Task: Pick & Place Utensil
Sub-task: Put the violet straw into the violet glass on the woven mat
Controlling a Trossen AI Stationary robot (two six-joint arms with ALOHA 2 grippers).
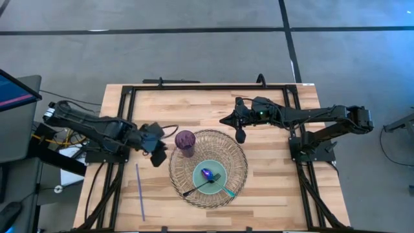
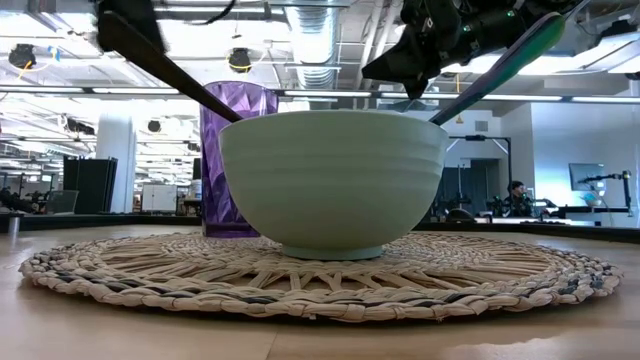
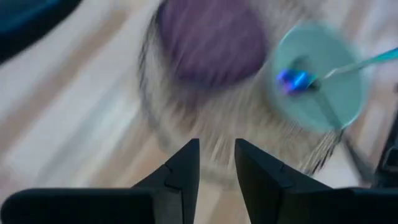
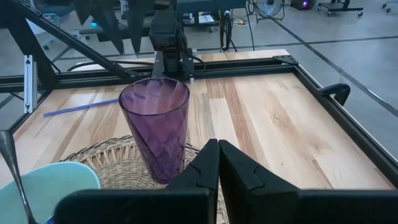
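2 utensils already lay in the bowl [image 1: 210,178]; left claw [image 1: 157,154], slightly parted and empty, probably needed the straw [image 1: 140,192] next; right claw [image 1: 240,135] hung clenched, empty.

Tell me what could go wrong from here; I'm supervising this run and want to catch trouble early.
1. The left gripper hangs beside the purple cup on the woven mat; a sideways move could tip it.
2. Two utensils lean in the bowl; pulling the dark fork could drag the teal utensil out.
3. The right gripper, shut, hovers at the mat's edge near the cup.

Overhead; table-level (shared bowl [image 1: 213,178]); wrists
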